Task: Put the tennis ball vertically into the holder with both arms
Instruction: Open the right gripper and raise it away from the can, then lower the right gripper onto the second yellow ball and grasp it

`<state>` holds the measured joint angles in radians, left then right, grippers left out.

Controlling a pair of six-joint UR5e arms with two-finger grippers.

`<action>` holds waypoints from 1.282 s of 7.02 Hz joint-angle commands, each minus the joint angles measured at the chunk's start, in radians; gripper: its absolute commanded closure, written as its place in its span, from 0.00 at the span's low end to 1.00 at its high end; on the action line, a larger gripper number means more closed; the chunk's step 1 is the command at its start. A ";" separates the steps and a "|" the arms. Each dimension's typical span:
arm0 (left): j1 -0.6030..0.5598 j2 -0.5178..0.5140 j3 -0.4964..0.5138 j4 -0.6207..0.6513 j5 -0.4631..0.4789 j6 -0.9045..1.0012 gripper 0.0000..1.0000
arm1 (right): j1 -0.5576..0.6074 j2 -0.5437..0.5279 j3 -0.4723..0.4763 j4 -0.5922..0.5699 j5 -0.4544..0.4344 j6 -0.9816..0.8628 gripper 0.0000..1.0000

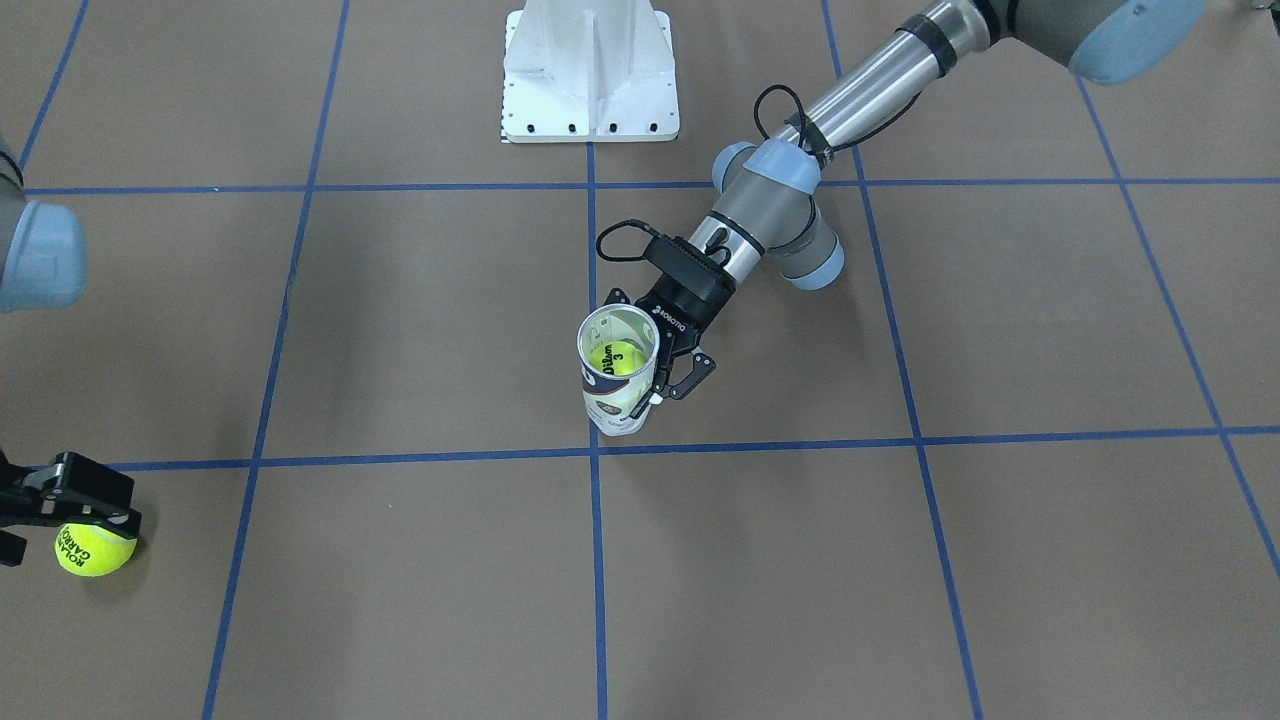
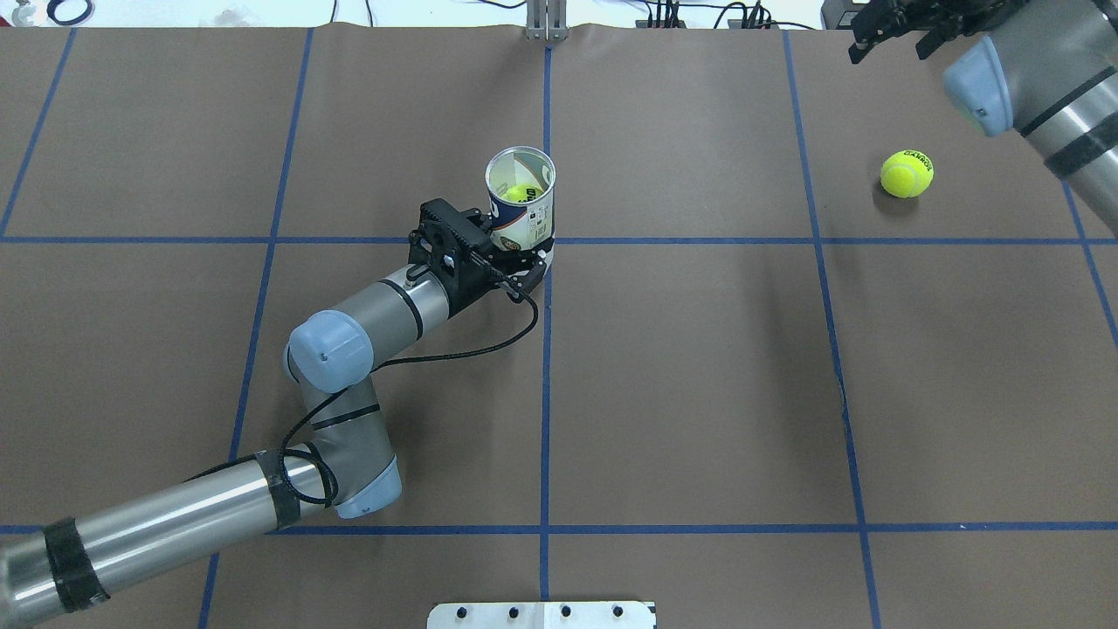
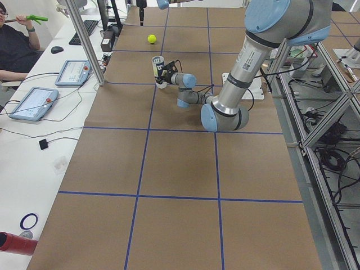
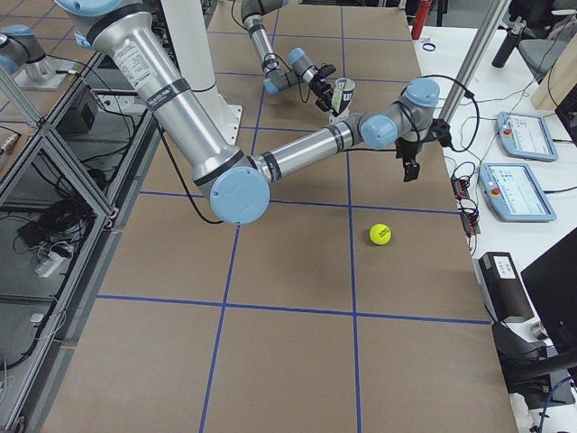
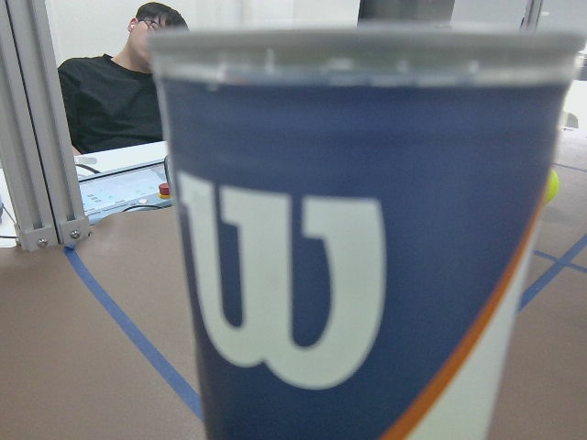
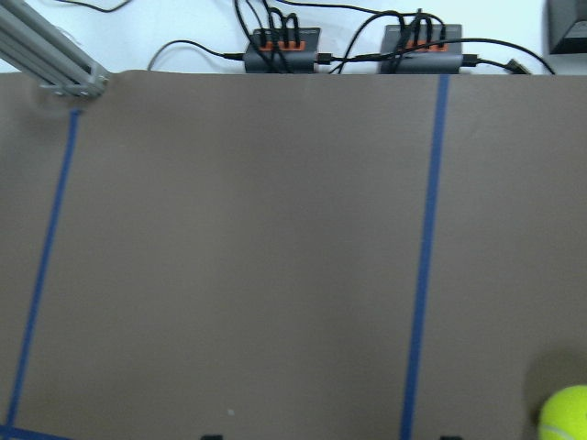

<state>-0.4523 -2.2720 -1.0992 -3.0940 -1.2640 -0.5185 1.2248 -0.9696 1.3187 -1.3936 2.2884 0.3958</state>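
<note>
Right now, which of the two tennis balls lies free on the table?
The ball printed GARROS, near the right gripper; the other ball sits inside the holder.

Holder point(image 2: 521, 211) upright, mouth open, clamped low by left gripper point(image 2: 522, 262). Yellow ball point(image 2: 519, 192) inside. Second tennis ball point(image 2: 907, 173) loose at far right, near right gripper point(image 2: 888, 37), fingers spread.

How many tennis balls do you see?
2. One ball sits inside the can held by the left gripper; the other ball lies on the table near the right gripper. The can may hide more underneath.
</note>
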 commanded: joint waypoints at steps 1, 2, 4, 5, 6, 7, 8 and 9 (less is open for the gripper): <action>-0.002 0.000 -0.001 0.000 0.000 0.000 0.32 | 0.010 -0.046 -0.135 0.123 -0.053 -0.130 0.01; -0.002 0.000 -0.001 0.000 0.000 0.000 0.32 | -0.017 -0.047 -0.197 0.178 -0.084 -0.127 0.00; -0.008 0.000 -0.001 0.002 0.000 0.002 0.31 | -0.060 -0.050 -0.204 0.183 -0.132 -0.108 0.00; -0.008 0.000 -0.001 0.002 0.000 0.002 0.31 | -0.089 -0.050 -0.204 0.185 -0.138 -0.069 0.00; -0.015 0.000 -0.001 0.002 0.000 0.002 0.31 | -0.100 -0.064 -0.204 0.185 -0.138 -0.068 0.00; -0.020 0.000 -0.001 0.002 -0.002 0.003 0.30 | -0.111 -0.072 -0.204 0.185 -0.138 -0.067 0.00; -0.020 0.000 -0.001 0.002 -0.002 0.002 0.30 | -0.122 -0.086 -0.204 0.185 -0.150 -0.069 0.00; -0.023 0.000 -0.001 0.002 -0.002 0.002 0.30 | -0.129 -0.092 -0.205 0.185 -0.170 -0.069 0.00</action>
<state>-0.4724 -2.2718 -1.0999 -3.0925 -1.2653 -0.5166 1.1067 -1.0510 1.1147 -1.2088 2.1376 0.3267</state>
